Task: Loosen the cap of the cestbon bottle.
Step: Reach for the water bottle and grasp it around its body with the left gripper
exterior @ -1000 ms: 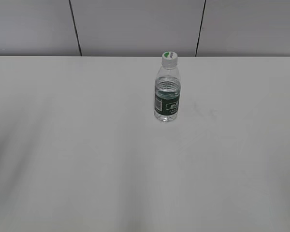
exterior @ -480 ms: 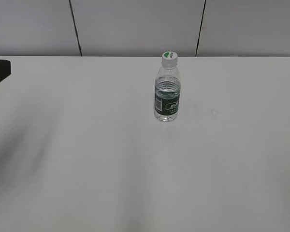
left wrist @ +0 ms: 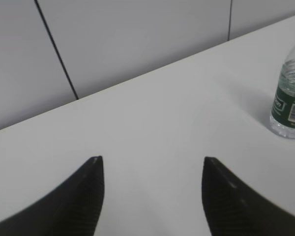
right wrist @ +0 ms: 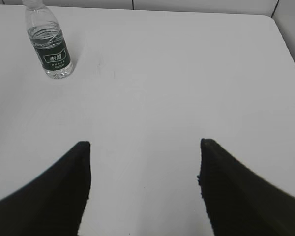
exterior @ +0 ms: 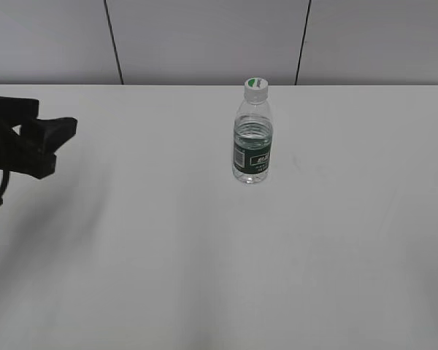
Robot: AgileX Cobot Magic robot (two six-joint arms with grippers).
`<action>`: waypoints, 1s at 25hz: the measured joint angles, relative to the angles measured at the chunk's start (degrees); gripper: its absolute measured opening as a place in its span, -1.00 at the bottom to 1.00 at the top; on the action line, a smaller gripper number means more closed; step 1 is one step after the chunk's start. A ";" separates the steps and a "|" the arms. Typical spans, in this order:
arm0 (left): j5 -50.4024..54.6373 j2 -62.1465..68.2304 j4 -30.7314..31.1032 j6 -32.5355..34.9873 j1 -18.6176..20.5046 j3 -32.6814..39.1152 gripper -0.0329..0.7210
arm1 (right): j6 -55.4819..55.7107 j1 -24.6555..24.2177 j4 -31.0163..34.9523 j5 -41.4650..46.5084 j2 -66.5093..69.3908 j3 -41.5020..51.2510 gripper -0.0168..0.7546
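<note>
Our left gripper (exterior: 58, 138) sits at the left edge of the frame, jaws spread and empty; our right gripper (right wrist: 145, 147) is likewise released, holding nothing. The cestbon bottle (exterior: 252, 142) stands upright mid-tabletop (exterior: 204, 255), cap (exterior: 256, 87) on. We should steady the body with one gripper, then clamp the cap squarely before twisting.

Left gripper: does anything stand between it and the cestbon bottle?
Nothing visible does. The left gripper hangs open at the table's left edge; only bare white table lies between it and the upright cestbon bottle, whose cap is on.
</note>
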 joint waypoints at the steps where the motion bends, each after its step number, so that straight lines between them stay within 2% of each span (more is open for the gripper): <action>1: -1.88 2.10 0.84 -0.11 0.00 0.00 0.35 | 0.00 0.00 0.00 0.00 0.00 0.00 0.41; 7: -13.19 13.71 6.21 -3.51 0.00 -0.37 0.34 | 0.00 0.00 0.00 0.00 0.00 0.00 0.41; 13: -16.94 23.43 11.68 -5.38 0.00 -5.48 0.34 | 0.00 0.00 0.00 0.00 0.00 0.00 0.41; 17: -18.50 28.97 19.45 -9.59 0.45 -10.69 0.34 | 0.00 0.00 0.00 0.00 0.00 0.00 0.41; 25: -25.58 36.40 38.09 -23.08 3.21 -21.02 0.34 | 0.00 0.00 0.00 0.00 0.00 0.04 0.41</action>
